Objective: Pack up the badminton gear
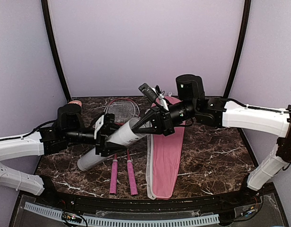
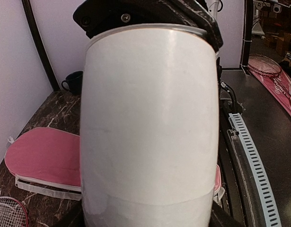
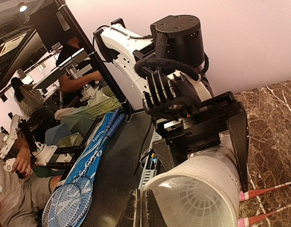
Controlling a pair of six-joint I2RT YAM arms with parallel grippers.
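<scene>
My left gripper [image 1: 109,135] is shut on the long white cardboard tube [image 1: 112,142] and holds it tilted above the table; the tube fills the left wrist view [image 2: 150,123]. My right gripper [image 1: 152,120] is shut, with its tips [image 3: 141,194] at the rim of the tube's open mouth [image 3: 202,198]. A white shuttlecock skirt [image 3: 197,208] shows inside the tube. Two red-framed rackets [image 1: 121,109] with pink handles [image 1: 113,177] lie under the tube. The pink cover [image 1: 166,151] lies to their right. No other shuttlecock shows.
A small red-patterned cap [image 1: 75,102] sits at the back left, behind my left arm. The dark marble table [image 1: 211,161] ends in a black front rail [image 1: 136,204]. Curved black poles [image 1: 55,52] and purple walls close in the sides and back.
</scene>
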